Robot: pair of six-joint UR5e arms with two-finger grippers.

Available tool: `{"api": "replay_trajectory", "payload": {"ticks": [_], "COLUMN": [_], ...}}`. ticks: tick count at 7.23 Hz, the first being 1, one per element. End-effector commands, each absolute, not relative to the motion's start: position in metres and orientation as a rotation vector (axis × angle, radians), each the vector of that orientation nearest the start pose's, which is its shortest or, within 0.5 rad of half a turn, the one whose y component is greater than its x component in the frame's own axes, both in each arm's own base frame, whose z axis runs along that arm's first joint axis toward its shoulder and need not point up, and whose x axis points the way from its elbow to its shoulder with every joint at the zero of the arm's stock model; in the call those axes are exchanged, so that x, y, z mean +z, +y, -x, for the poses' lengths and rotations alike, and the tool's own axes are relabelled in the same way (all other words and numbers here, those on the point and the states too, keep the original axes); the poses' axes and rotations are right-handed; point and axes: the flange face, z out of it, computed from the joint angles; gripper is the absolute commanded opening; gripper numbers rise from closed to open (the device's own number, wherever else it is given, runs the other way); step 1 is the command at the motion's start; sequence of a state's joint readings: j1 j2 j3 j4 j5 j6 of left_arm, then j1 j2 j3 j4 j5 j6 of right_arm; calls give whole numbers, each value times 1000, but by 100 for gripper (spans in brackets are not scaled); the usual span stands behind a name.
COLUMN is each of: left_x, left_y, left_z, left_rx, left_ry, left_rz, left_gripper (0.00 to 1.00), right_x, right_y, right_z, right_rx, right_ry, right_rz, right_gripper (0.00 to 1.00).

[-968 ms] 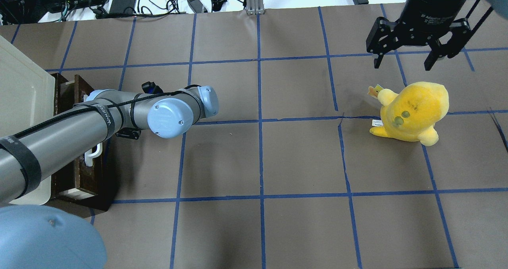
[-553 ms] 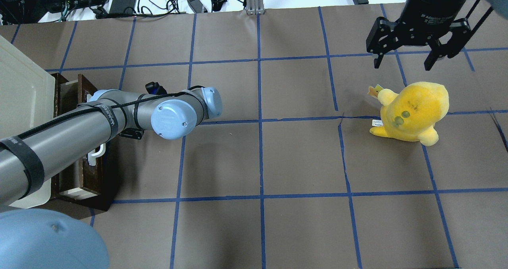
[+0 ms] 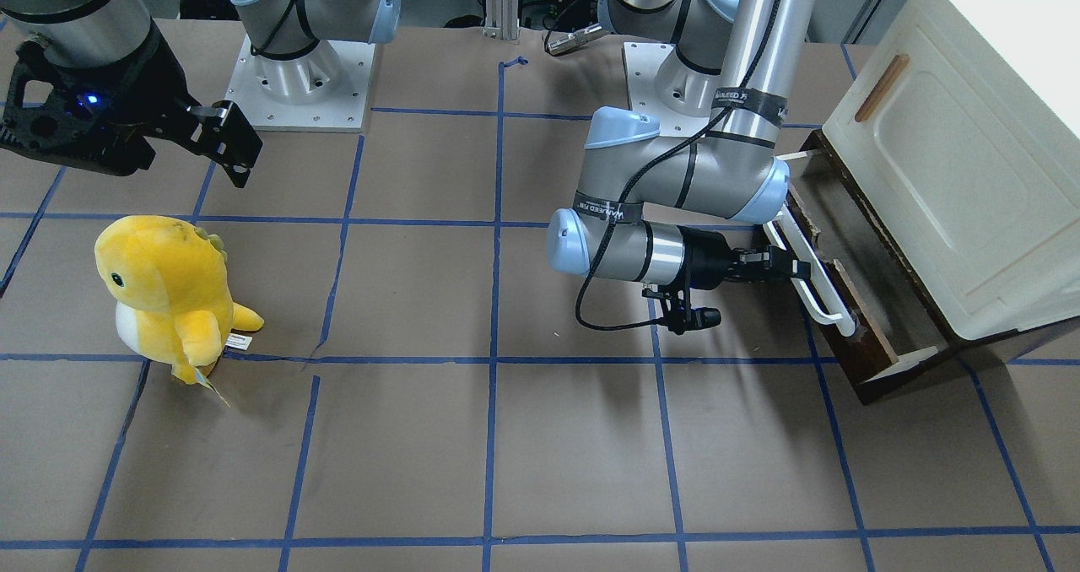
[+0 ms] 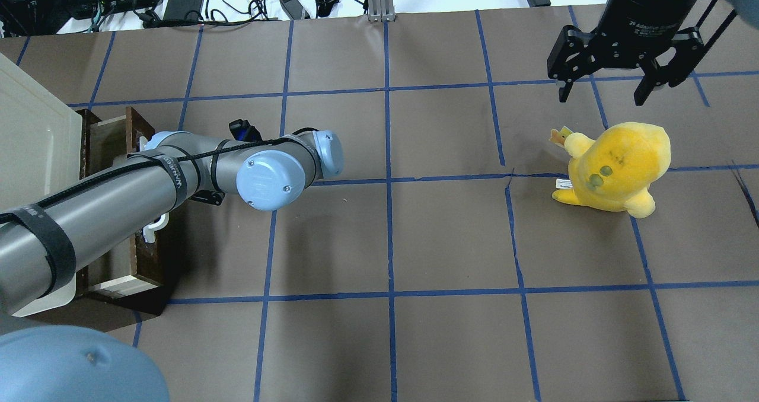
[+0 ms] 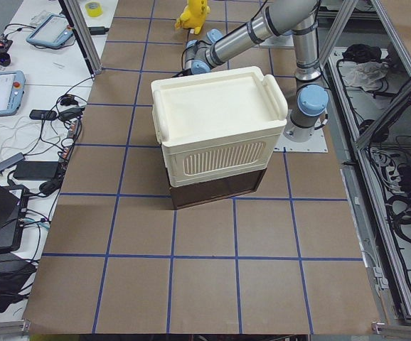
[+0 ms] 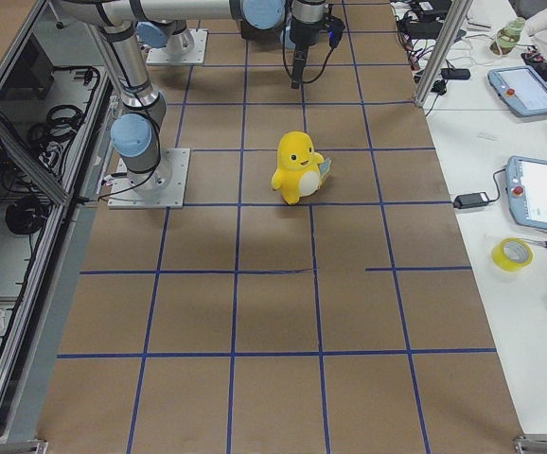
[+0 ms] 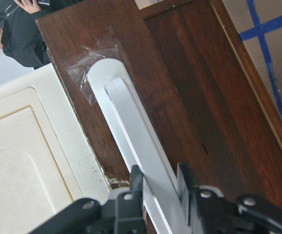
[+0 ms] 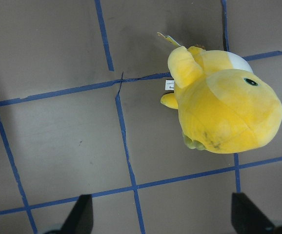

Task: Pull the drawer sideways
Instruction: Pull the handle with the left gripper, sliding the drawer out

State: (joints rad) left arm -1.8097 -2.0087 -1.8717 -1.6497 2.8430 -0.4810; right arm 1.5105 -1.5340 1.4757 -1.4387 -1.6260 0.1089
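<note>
Drawer (image 3: 869,353): dark brown wood, found at the table's end on the robot's left, under the cream-white cabinet (image 3: 970,175); it is drawn partly out sideways toward the table's middle, so that a strip of pale interior (image 4: 112,141) is exposed between cabinet and drawer front in the overhead view
Handle (image 3: 814,289): a white bar fixed along the dark front panel, seen running diagonally through the left wrist view (image 7: 131,126); one rounded end is covered with clear tape
Left gripper (image 3: 793,267): held level and pointed at the drawer front; its jaws are closed onto the white bar near mid-length, with one black finger pressed against each side of it, as shown in the wrist view (image 7: 160,178); in the overhead view it is hidden beneath its own arm
Right gripper (image 4: 600,96): raised above the table on the robot's right, well apart from the drawer; its jaws are spread wide and nothing is held between them (image 8: 163,219)
Plush toy (image 4: 616,165): a yellow figure with a white belly, stood upright on the table just beside the spot under the right gripper, untouched by it
Table (image 4: 445,242): covered in brown paper, marked into squares by blue tape lines
</note>
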Motion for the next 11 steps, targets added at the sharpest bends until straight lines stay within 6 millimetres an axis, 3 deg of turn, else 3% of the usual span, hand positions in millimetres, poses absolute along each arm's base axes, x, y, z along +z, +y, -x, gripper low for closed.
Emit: {"api": "replay_trajectory", "payload": {"ticks": [1, 11], "left_x": [192, 187], "left_y": [-490, -488], "left_z": [171, 184], "left_rx": [230, 216], "left_ry": [1747, 1738], "left_rz": [-351, -378], "left_gripper": [6, 6], "right_x": [504, 504], "right_y": [-506, -506], "right_z": [-98, -98], "right_rx": [116, 116], "right_ry": [3185, 3185], "right_rz": [-266, -266], "right_gripper": [100, 100]}}
